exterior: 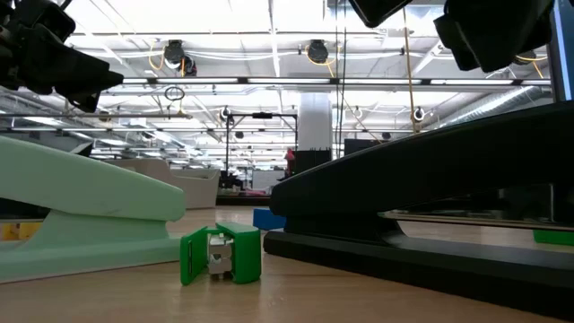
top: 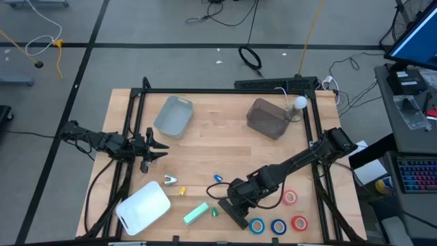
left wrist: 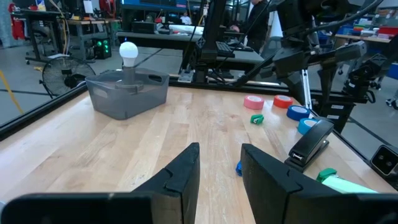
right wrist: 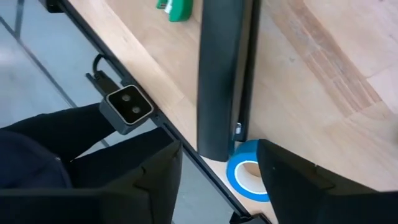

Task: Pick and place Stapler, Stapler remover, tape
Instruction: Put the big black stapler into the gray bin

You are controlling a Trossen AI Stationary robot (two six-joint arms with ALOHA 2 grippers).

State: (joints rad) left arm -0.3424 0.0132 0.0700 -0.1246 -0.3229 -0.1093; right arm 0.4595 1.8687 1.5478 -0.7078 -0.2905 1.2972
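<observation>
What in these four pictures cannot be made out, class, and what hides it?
- High view: black stapler partly hidden under the right tool.
- Low view: small blue object partly behind the stapler.
- Right wrist view: blue tape roll partly hidden by the stapler and a finger.

Below my right end effector the black stapler lies flat, beside the mint stapler, green staple remover, and four tape rolls, red and blue.

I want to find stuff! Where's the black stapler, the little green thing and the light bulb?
black stapler [right wrist: 221, 74]: right wrist view, its top arm.
green staple remover [exterior: 221, 254]: low view, its front.
light bulb [left wrist: 128, 50]: left wrist view, its round top.
</observation>
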